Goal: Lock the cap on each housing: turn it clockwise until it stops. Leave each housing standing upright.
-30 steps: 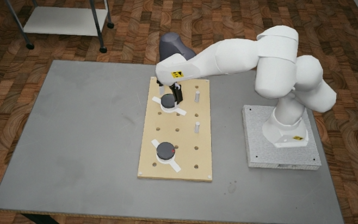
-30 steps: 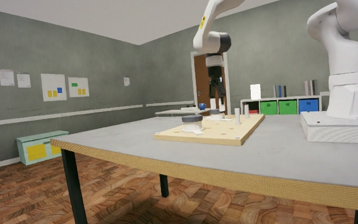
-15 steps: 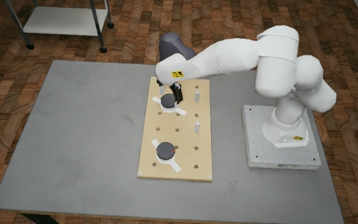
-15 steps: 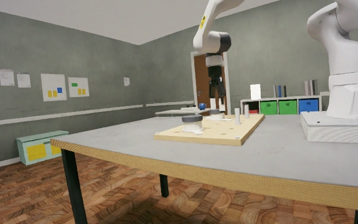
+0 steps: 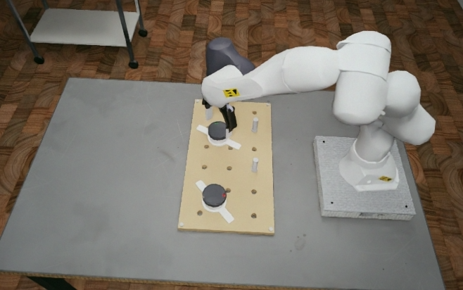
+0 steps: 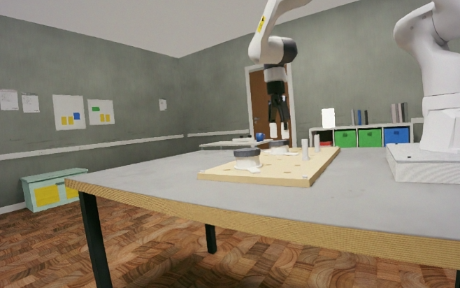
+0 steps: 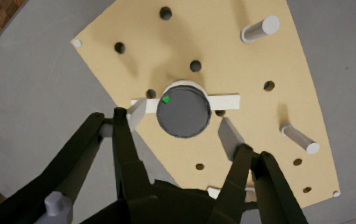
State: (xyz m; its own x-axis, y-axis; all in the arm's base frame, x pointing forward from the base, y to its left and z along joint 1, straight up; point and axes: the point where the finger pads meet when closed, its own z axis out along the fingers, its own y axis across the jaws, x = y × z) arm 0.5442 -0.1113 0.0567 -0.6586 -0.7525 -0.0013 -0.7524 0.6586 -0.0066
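Green bins (image 6: pixel 345 138) beside a blue one (image 6: pixel 396 135) — books (image 6: pixel 359 117) upright above — brown door (image 6: pixel 256 105).

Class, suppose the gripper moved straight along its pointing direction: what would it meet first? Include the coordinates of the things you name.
Probably the green-marked cap (image 5: pixel 217 130) (image 6: pixel 278 142) (image 7: pixel 184 112), below the open gripper (image 5: pixel 219 117) (image 6: pixel 279 134) (image 7: pixel 183 115); its fingers might straddle it and reach the board (image 5: pixel 239 183) (image 6: pixel 279 168) instead.

Grey-green walls (image 6: pixel 217 87); brown door (image 6: pixel 256 84); patterned wood floor (image 5: pixel 169 42) (image 6: pixel 157 241); low shelf unit (image 6: pixel 356 126) with green, blue bins.

White arm (image 5: pixel 309 68) (image 6: pixel 263 35), dark grey cap-like joint, yellow-and-black stickers, black jaws (image 5: pixel 219 121) (image 6: pixel 279 130)
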